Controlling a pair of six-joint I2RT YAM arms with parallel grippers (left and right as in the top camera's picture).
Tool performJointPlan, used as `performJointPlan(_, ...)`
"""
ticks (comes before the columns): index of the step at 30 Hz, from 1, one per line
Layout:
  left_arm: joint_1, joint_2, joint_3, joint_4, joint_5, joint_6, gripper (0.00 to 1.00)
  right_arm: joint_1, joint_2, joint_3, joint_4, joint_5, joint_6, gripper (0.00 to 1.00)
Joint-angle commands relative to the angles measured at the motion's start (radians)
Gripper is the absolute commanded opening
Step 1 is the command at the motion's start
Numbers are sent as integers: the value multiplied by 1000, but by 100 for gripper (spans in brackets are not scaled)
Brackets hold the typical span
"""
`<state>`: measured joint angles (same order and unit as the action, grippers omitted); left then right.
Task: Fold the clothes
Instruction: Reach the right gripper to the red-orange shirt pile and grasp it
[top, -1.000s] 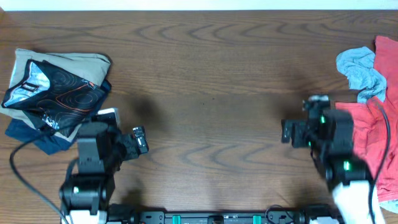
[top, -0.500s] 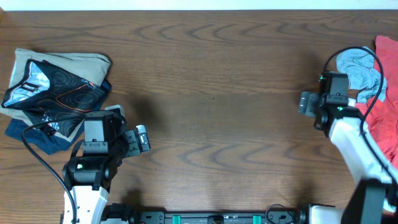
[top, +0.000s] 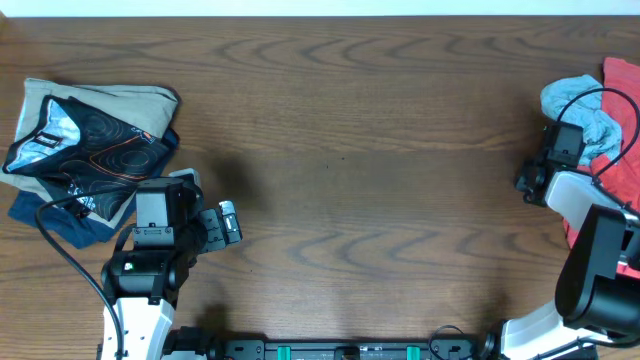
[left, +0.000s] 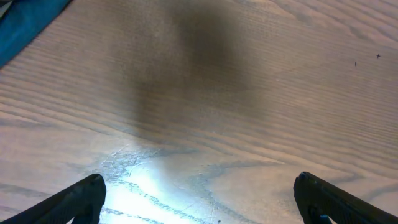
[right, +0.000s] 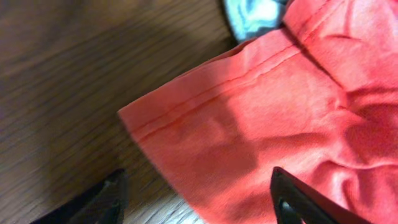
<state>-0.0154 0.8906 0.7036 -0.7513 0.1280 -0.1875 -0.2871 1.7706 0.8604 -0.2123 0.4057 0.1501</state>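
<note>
the coral-red t-shirt (right: 267, 124) lies bunched at the right edge of the surface (top: 350, 120), with a pale grey-blue shirt (top: 580, 105) touching its far side. my right claw (right: 199, 202) is released, one finger on each side of the red hem. my left claw (left: 208, 205) hangs released over bare wood, near a folded pile (top: 90, 140).

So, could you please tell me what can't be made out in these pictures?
- Red T-shirt: overhead, cut off by the right edge, partly under the right arm; no lettering visible.
- Grey-blue shirt: right wrist view, cut by the top edge.
- Blue garment: overhead, mostly under the folded pile.
- Right gripper: wrist view, blurred; unclear whether it touches cloth.
</note>
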Motion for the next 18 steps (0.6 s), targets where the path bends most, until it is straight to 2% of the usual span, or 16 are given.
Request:
performJointPlan(1,-4,3,22,0,3,-13,98,-41,56,-13,-24,17,15,67)
performJointPlan(5,-4,4,22,0,3,-13,98,-90,64,-14,-62,16,82,62)
performJointPlan(8,-4,4,22,0,3,-13,98,-113,64,-14,-68,-5,101,53)
performJointPlan(11,-4,3,22,0,3,-13,98,-116,64,-14,-70,-53,100,33)
performJointPlan(13,-4,3,22,0,3,-13,98,-116,60,-13,-72,-91,100,3)
performJointPlan(18,-4,3,22,0,3,-13,98,-116,-9,30,-126,-122,100,1)
